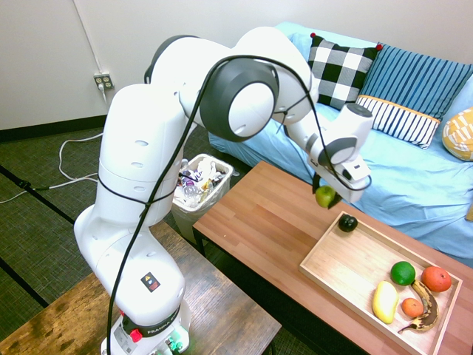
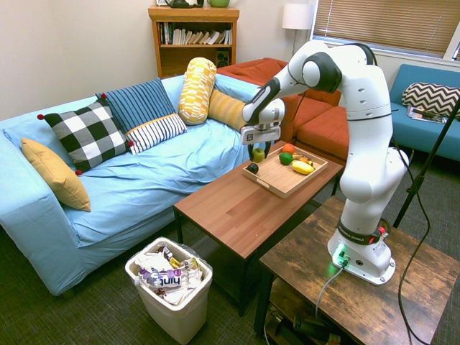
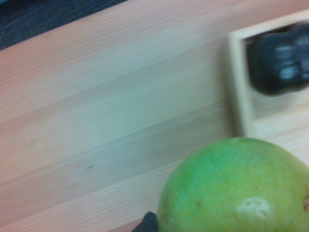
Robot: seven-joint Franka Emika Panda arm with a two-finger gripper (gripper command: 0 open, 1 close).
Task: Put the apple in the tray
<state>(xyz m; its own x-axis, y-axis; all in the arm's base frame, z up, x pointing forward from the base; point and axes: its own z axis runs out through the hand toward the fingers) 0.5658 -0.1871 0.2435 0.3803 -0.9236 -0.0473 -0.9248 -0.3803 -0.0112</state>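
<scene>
Yellow-green apple (image 1: 325, 196) gripped in our hand (image 1: 327, 194) (mid-carry); next we shift over the tray (image 1: 336, 268), release.

1. The near half of the tray (image 1: 336, 270) is bare wood, so there's plenty of open floor to come down onto.
2. An avocado (image 1: 347, 222) sits in the tray's corner closest to the gripper (image 1: 329, 194), just beyond the held apple (image 1: 325, 196), so that corner's blocked.
3. The far end is crowded: a lime (image 1: 402, 273), tomato (image 1: 436, 278), lemon (image 1: 384, 302), small orange fruit (image 1: 412, 306) and a browned banana (image 1: 425, 310) are bunched together.
4. The low rim is the only edge to clear.
5. The tabletop (image 1: 259, 222) left of the tray is wide open.
6. The sofa (image 1: 414, 177) runs along the table's far side, boxing in that edge.
</scene>
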